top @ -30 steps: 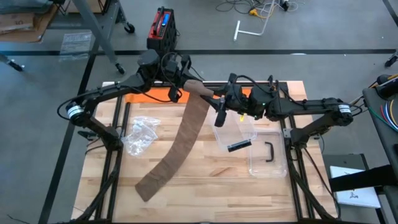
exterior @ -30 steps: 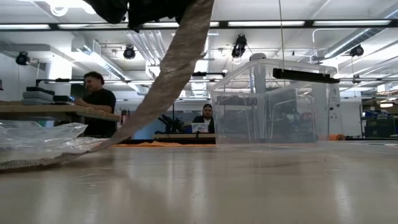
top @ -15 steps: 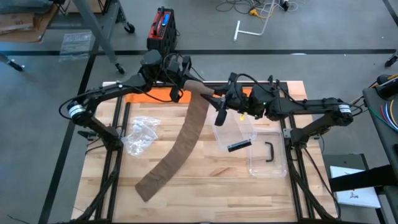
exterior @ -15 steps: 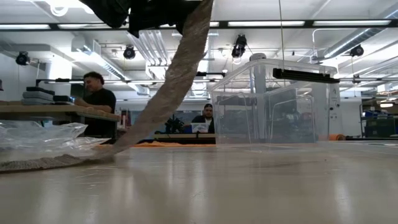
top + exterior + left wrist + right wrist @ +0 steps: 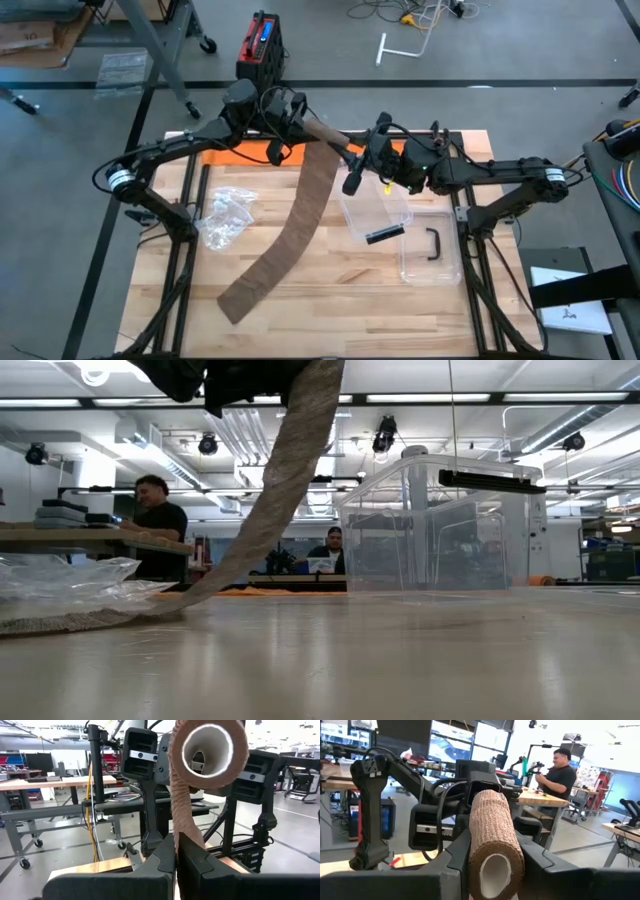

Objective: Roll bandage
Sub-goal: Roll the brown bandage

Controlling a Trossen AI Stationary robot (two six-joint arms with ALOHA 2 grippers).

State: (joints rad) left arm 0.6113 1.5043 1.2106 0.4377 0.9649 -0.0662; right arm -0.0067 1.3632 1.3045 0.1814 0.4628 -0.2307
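Rolling is under way: the right tool (image 5: 492,870) clamps the bandage roll (image 5: 491,827) above the surface's far edge. The left tool (image 5: 176,862), fully closed, pinches the strip (image 5: 290,225) just below the roll. Next, I judge, the roll must turn while the strip stays taut.

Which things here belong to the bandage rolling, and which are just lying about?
In use:
- bandage, its roll end clamped in the right gripper, strip trailing down to the table
- left gripper, shut on the strip just below the roll

Lying about:
- clear plastic bin
- bin lid
- crumpled plastic bag
- orange cloth
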